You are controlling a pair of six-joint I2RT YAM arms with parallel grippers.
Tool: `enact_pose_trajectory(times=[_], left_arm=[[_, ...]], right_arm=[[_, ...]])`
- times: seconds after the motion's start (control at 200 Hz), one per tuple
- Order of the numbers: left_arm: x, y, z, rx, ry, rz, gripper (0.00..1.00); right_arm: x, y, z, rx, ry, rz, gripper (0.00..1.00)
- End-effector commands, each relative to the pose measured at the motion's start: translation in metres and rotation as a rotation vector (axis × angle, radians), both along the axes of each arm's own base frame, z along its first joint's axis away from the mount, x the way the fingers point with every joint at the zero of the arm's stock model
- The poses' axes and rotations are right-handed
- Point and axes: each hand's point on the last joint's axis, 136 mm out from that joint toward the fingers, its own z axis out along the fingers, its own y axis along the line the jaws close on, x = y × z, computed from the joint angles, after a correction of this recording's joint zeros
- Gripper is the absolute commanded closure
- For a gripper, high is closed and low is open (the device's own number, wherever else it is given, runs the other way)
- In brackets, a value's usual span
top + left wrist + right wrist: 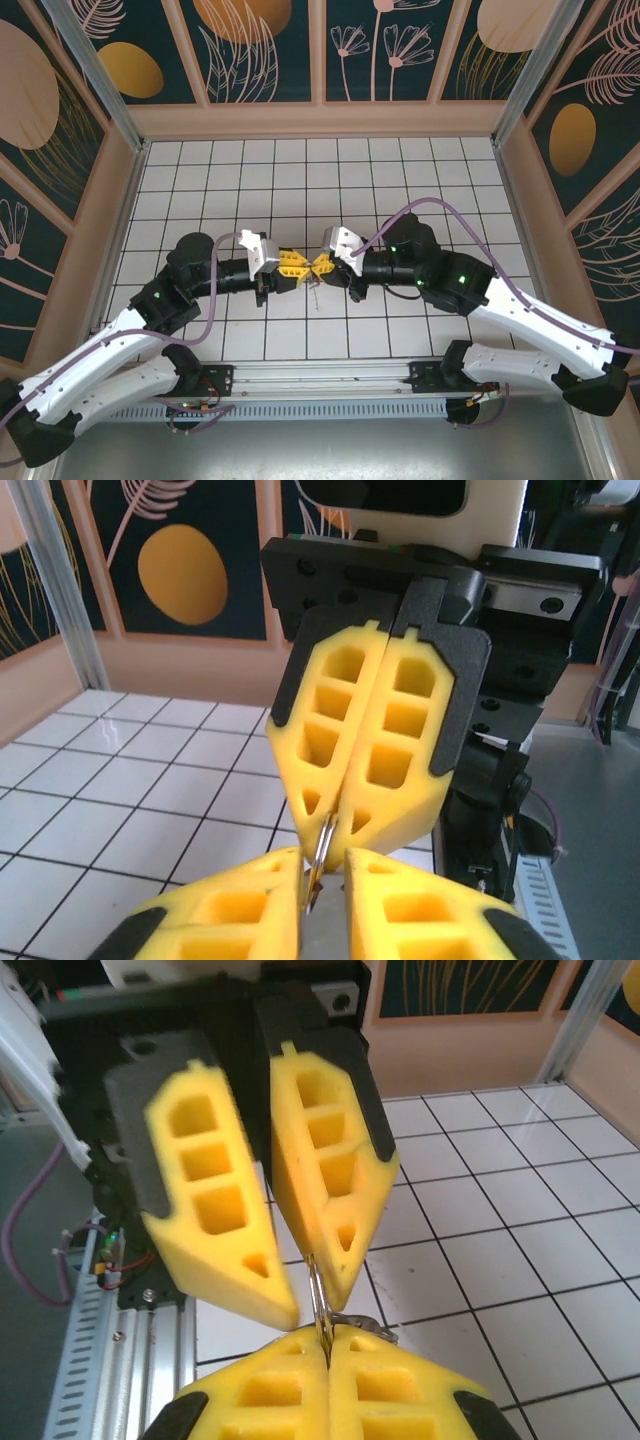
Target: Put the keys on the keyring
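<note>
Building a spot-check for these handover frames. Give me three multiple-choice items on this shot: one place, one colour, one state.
1. Where do the left gripper and right gripper meet?
A. over the middle of the white tiled table
B. at the back wall
C. above the left arm's base

2. What colour are both grippers' cut-out fingers?
A. blue
B. yellow
C. black

3. How is the thin metal wire keyring held?
A. lying flat on the tiles
B. pinched by the left gripper, right jaws apart
C. pinched by the shut right gripper, left jaws apart

Answers: A, the tips face each other mid-table. B, all four fingers are yellow. C, the wrist views show it.
</note>
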Motion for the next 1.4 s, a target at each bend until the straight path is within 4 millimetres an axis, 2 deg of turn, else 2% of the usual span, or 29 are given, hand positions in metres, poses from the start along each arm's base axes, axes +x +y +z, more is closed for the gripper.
enact_pose_trajectory(times=[0.0, 0.18, 0.535, 0.581, 0.641, 0.666, 0.846, 0.941, 1.056, 1.176, 1.396], left_arm=[[-0.002, 0.006, -0.009, 0.119, -0.023, 0.002, 0.82], [0.001, 0.005, -0.014, 0.151, -0.016, 0.002, 0.91], [0.004, -0.005, -0.026, 0.179, -0.013, -0.030, 0.86], [0.005, -0.007, -0.027, 0.179, -0.011, -0.036, 0.90], [0.005, -0.007, -0.026, 0.173, -0.016, -0.037, 1.00], [0.005, -0.007, -0.025, 0.168, -0.018, -0.035, 1.00], [0.003, -0.001, -0.005, 0.081, -0.053, -0.007, 1.00], [0.003, 0.001, 0.005, 0.037, -0.062, 0.012, 1.00], [-0.001, 0.002, 0.024, -0.060, -0.088, 0.003, 1.00], [-0.006, 0.001, 0.040, -0.152, -0.101, -0.024, 1.00], [-0.009, -0.002, 0.049, -0.217, -0.102, -0.051, 1.00]], right_arm=[[0.014, -0.002, -0.007, -0.068, -0.025, -0.053, 1.00], [0.010, 0.003, -0.004, -0.085, -0.023, -0.011, 1.00], [0.003, 0.012, -0.006, -0.077, -0.002, 0.033, 1.00], [0.003, 0.013, -0.005, -0.072, -0.002, 0.037, 1.00], [0.002, 0.013, -0.006, -0.075, 0.001, 0.039, 1.00], [0.002, 0.013, -0.006, -0.076, 0.002, 0.040, 1.00], [0.000, 0.006, -0.009, -0.072, 0.012, 0.024, 1.00], [-0.007, 0.002, -0.009, -0.043, 0.027, 0.042, 1.00], [-0.014, 0.000, -0.006, 0.015, 0.036, 0.055, 0.89], [-0.016, 0.000, -0.004, 0.040, 0.038, 0.057, 0.89], [-0.016, 0.000, -0.001, 0.073, 0.022, 0.056, 0.89]])
